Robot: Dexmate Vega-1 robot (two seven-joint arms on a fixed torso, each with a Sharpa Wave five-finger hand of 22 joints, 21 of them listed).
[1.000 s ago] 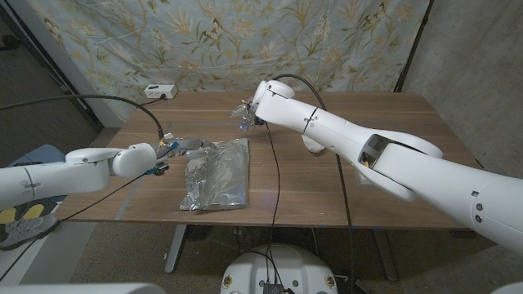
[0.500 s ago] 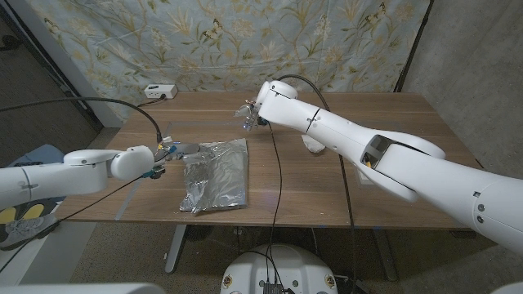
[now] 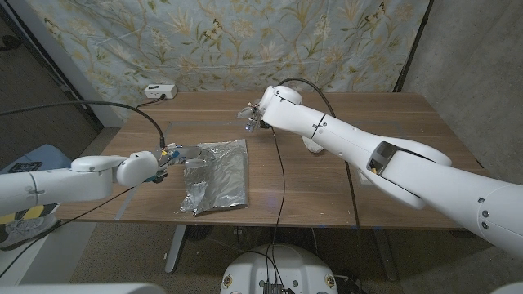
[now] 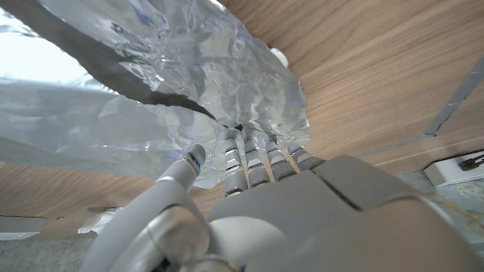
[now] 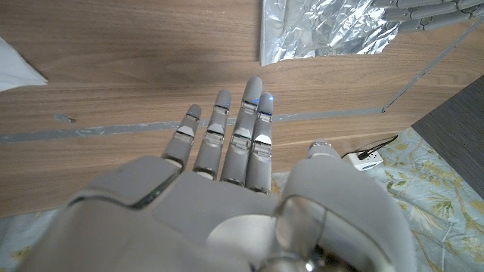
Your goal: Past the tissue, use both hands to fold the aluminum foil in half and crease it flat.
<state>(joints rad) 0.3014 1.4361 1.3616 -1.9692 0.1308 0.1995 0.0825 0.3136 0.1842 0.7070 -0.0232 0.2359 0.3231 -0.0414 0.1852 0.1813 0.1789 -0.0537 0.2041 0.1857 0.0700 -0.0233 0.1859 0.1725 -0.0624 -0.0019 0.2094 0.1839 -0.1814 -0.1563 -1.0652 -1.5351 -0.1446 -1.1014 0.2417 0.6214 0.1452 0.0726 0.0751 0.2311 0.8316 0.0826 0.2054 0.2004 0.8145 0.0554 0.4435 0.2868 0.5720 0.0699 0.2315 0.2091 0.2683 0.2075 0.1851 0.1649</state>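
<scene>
Your left hand (image 4: pixel 257 204) reaches along the wooden table (image 4: pixel 378 68), its fingers (image 4: pixel 261 155) pushed in under a lifted edge of the aluminum foil (image 4: pixel 189 68). The thumb (image 4: pixel 181 170) lies beside that edge, its tip just short of the crinkled sheet. The foil arches up off the table above the fingers, a dark gap showing beneath the raised flap.
</scene>
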